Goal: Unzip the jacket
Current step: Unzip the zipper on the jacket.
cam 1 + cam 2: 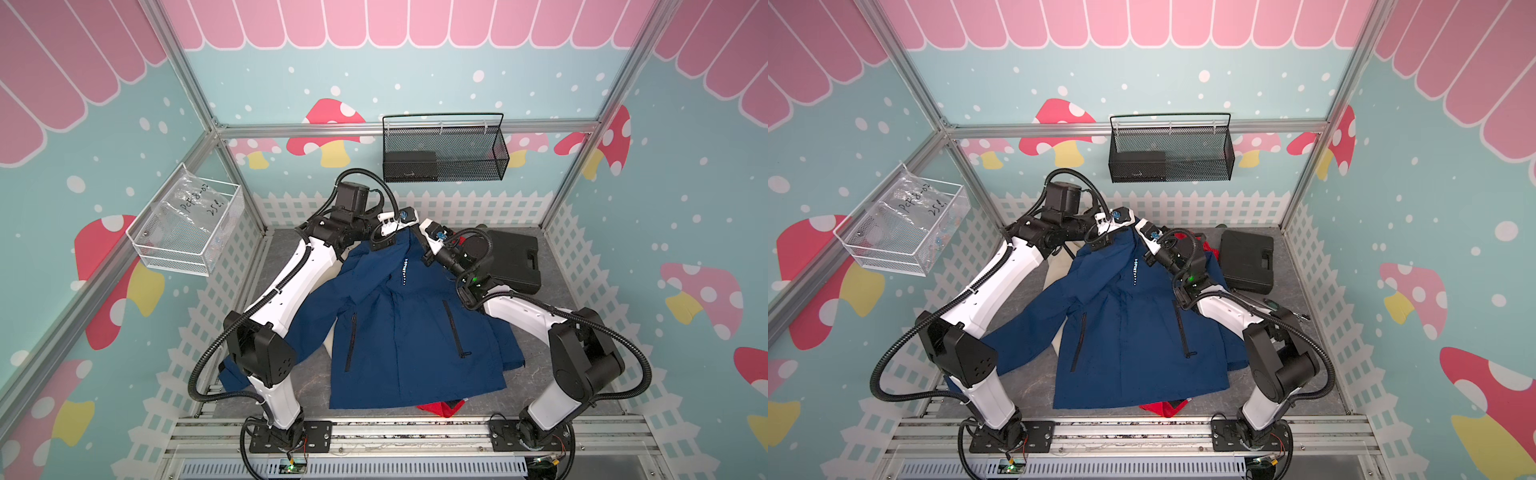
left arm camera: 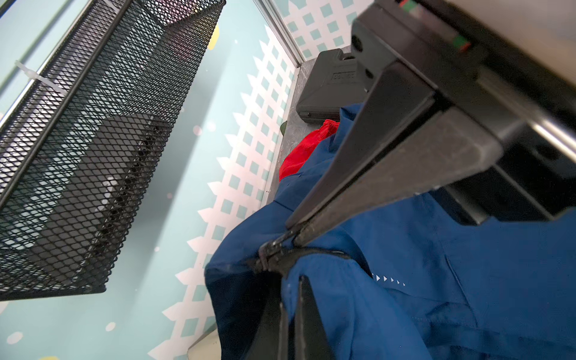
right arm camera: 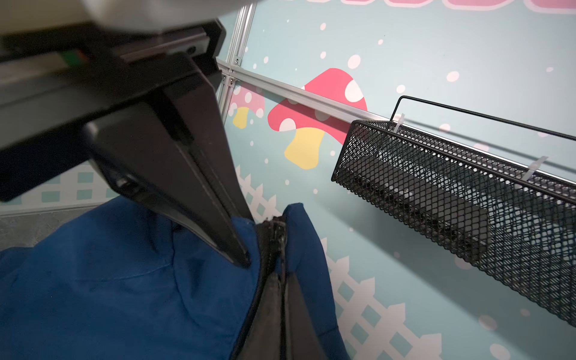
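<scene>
Top views: the jacket [image 1: 407, 332] lies front-up on the table [image 1: 316, 390], hem toward the arm bases. Its collar is raised at the far end, between the two grippers.
Left gripper [image 2: 291, 233]: jaws closed narrow, tips pinching collar cloth just beside the zip.
Right gripper [image 3: 241, 260]: jaws closed narrow, nipping the zip pull at their tips.
Zip: the pull sits at the very top of the collar. Both top views show the front closed, with no gap down to the hem.
Done: both holds look set, one on the pull and one bracing the collar, and the collar is off the table.
Left: seemingly all of the unzipping, since the pull has the whole length of the front to travel.
Jackets: one.
Grippers: two, both at the collar, near each other.
Pocket zips [image 1: 456, 328]: two, one on each side low on the front, both shut.
Baskets: two on the walls, a black mesh one [image 1: 457, 141] and a white wire one [image 1: 174, 257].
Case [image 1: 515, 257]: one, black, on the table behind the right arm.
Red cloth [image 1: 440, 409]: it shows under the hem and again by the collar. Whether it is one piece or two cannot be told.
</scene>
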Robot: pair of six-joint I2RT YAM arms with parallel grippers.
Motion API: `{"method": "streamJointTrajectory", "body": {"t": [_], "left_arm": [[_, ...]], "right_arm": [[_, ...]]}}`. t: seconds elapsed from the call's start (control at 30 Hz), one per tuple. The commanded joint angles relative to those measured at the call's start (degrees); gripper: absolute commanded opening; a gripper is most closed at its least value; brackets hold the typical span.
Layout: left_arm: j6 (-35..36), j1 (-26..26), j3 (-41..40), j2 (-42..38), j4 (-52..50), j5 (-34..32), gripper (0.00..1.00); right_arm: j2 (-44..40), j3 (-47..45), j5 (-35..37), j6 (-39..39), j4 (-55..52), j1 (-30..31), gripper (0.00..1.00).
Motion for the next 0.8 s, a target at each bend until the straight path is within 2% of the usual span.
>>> {"method": "streamJointTrajectory", "body": {"t": [0.0,0.1,0.17,0.27,0.57,0.77], "left_arm": [[-2.8,0.1,3.6,1.8,0.5,0.8,0.0],[-6.0,0.4,8.4,3.7,0.5,2.3,0.0],[-7.9,2.6,11.3,5.0,0.4,4.3,0.0],[-10.6,3.8,14.6,5.9,0.3,8.9,0.0],[-12.1,5.3,14.3,4.2,-2.5,18.4,0.0],[-13.5,6.7,15.9,3.8,-2.7,19.3,0.0]], "right_arm": [[-0.8,-0.6,3.6,-3.3,1.2,0.0,0.0],[-0.1,-0.8,7.3,-5.4,0.9,0.0,0.0],[0.4,-0.8,9.1,-6.5,0.8,0.4,0.0],[1.6,-0.2,10.5,-7.1,-0.3,0.5,0.0],[6.3,6.4,14.9,-7.8,-8.2,2.1,0.0],[8.1,9.5,19.9,-7.3,-13.0,3.2,0.0]]}}
